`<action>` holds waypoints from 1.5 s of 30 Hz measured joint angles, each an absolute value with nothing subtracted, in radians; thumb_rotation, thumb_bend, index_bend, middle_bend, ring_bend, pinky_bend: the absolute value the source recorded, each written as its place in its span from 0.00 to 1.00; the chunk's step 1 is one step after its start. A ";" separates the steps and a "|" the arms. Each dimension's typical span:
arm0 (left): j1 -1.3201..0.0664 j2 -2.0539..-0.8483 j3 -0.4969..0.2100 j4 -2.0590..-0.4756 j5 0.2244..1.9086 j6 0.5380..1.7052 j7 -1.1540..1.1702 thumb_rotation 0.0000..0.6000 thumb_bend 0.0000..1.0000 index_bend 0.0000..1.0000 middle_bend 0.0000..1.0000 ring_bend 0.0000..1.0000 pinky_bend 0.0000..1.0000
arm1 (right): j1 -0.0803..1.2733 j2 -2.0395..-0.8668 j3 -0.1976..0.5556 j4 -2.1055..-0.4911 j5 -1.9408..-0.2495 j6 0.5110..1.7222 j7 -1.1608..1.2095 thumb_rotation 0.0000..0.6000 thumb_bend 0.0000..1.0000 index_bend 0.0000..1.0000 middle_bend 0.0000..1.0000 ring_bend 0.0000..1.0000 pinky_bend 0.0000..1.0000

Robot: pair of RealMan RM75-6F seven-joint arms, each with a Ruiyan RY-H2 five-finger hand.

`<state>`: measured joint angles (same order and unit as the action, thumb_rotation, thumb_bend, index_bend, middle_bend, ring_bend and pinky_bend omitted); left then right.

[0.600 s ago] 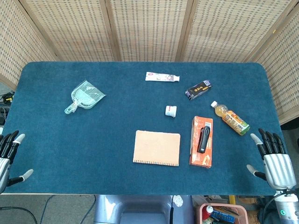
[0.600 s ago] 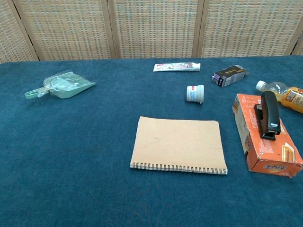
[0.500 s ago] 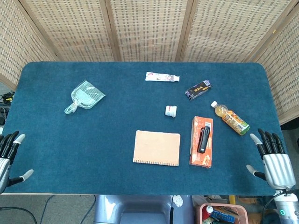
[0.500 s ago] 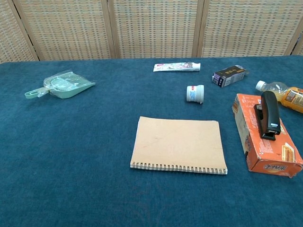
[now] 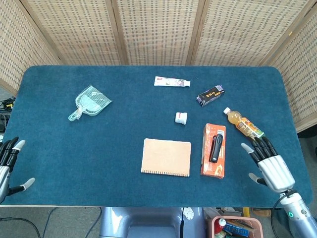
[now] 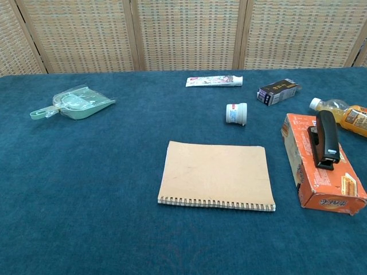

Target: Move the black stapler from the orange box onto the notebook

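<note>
Both hands empty, fingers spread: right hand [image 5: 270,166] over table's [image 5: 99,148] near edge, left hand [image 5: 9,163] off opposite corner.
Left of right hand, black stapler [image 5: 216,147] lying atop orange box [image 5: 213,167]; notebook [image 5: 166,156] beyond, further left.

right robot hand [image 5: 270,166]: moved in over the table [image 5: 59,163] edge toward the orange box [image 5: 213,163], fingers spread | left robot hand [image 5: 7,166]: perhaps slightly higher, partly cropped
</note>
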<state>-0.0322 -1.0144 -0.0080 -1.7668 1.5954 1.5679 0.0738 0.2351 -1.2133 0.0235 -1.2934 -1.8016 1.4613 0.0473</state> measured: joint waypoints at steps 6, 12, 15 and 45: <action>-0.053 -1.030 -0.033 -1.774 1.522 1.523 0.124 1.00 0.00 0.00 0.00 0.00 0.00 | 0.406 -1.275 -0.027 -1.063 -1.976 1.414 0.192 1.00 0.00 0.01 0.03 0.00 0.00; -0.065 -1.047 -0.050 -1.782 1.485 1.506 0.164 1.00 0.00 0.00 0.00 0.00 0.00 | 0.524 -1.327 -0.062 -0.933 -2.058 1.400 0.241 1.00 0.00 0.04 0.06 0.00 0.00; -0.073 -1.055 -0.053 -1.782 1.466 1.487 0.182 1.00 0.00 0.00 0.00 0.00 0.00 | 0.566 -1.332 -0.070 -0.916 -2.065 1.377 0.249 1.00 0.00 0.08 0.08 0.00 0.00; -0.118 -1.067 -0.080 -1.772 1.358 1.410 0.207 1.00 0.00 0.00 0.00 0.00 0.00 | 0.751 -1.429 -0.124 -0.770 -2.083 1.440 0.226 1.00 0.61 0.61 0.53 0.39 0.39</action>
<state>-0.1176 -1.0667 -0.0802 -1.7716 1.3581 1.4096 0.2066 0.7507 -1.4294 -0.1241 -0.7701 -2.0834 1.4402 0.2262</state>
